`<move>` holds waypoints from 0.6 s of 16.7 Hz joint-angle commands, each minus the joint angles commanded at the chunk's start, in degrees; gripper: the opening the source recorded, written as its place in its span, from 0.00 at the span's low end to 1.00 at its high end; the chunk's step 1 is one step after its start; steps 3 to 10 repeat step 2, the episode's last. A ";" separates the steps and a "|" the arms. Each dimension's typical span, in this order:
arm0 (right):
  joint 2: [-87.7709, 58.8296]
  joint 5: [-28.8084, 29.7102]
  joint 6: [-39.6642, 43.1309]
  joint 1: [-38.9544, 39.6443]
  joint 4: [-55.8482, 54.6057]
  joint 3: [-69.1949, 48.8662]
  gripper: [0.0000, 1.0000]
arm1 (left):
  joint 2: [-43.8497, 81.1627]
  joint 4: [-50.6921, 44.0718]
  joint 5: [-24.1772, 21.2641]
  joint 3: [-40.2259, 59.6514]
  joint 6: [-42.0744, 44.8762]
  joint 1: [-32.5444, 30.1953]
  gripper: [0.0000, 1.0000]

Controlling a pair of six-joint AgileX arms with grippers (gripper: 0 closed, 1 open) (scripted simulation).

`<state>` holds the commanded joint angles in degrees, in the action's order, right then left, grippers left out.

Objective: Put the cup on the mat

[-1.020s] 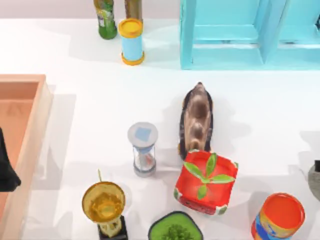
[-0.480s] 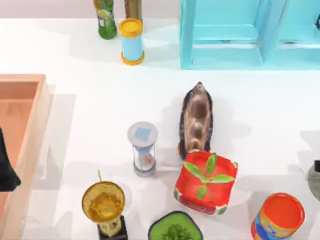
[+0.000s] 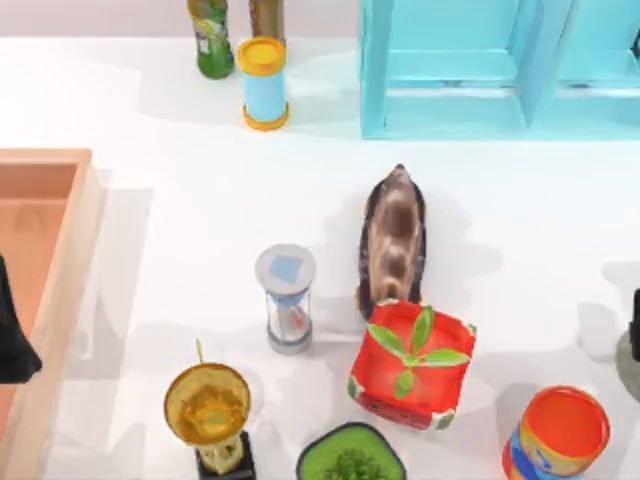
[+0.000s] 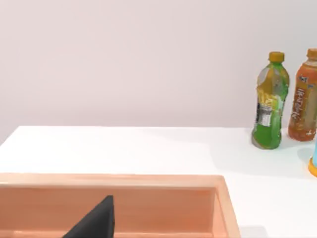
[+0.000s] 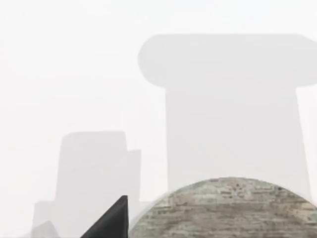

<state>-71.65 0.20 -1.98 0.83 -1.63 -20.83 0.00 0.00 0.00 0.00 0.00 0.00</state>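
**A:** Item, the cup: position?

**B:** Cannot tell. I can place no tumbler with any certainty near either claw.

**A:** Item, the mat (image 5: 223,210)?

**B:** A flat grey piece with a rounded edge, lying on the worktop (image 3: 200,200) just beneath the right claw (image 3: 636,335).

**A:** Right claw, state?

**B:** Cannot tell whether it is wide, narrow or holding anything. The left claw (image 3: 12,345) is parked over the wooden tray (image 3: 60,260), well apart from the mat. Its state is likewise untold.

**A:** Handling notes for the cup?

**B:** By judgement only: a small tumbler should be light and rigid. Its smooth tapered wall is likely slippery and it may tip easily. Take hold across the wall near mid-height, claw level, with a firm squeeze. Set it down upright and square on the mat.
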 joint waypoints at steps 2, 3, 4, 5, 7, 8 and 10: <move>0.00 0.00 0.00 0.00 0.00 0.00 1.00 | 0.00 0.00 0.00 0.00 0.00 0.00 1.00; 0.00 0.00 0.00 0.00 0.00 0.00 1.00 | 0.00 0.00 0.00 0.00 0.00 0.00 1.00; 0.00 0.00 0.00 0.00 0.00 0.00 1.00 | 0.00 0.00 0.00 0.00 0.00 0.00 1.00; 0.00 0.00 0.00 0.00 0.00 0.00 1.00 | 0.00 0.00 0.00 0.00 0.00 0.00 1.00; 0.00 0.00 0.00 0.00 0.00 0.00 1.00 | 0.00 0.00 0.00 0.00 0.00 0.00 1.00; 0.00 0.00 0.00 0.00 0.00 0.00 1.00 | 0.00 0.00 0.00 0.00 0.00 0.00 1.00; 0.00 0.00 0.00 0.00 0.00 0.00 1.00 | 0.00 0.00 0.00 0.00 0.00 0.00 1.00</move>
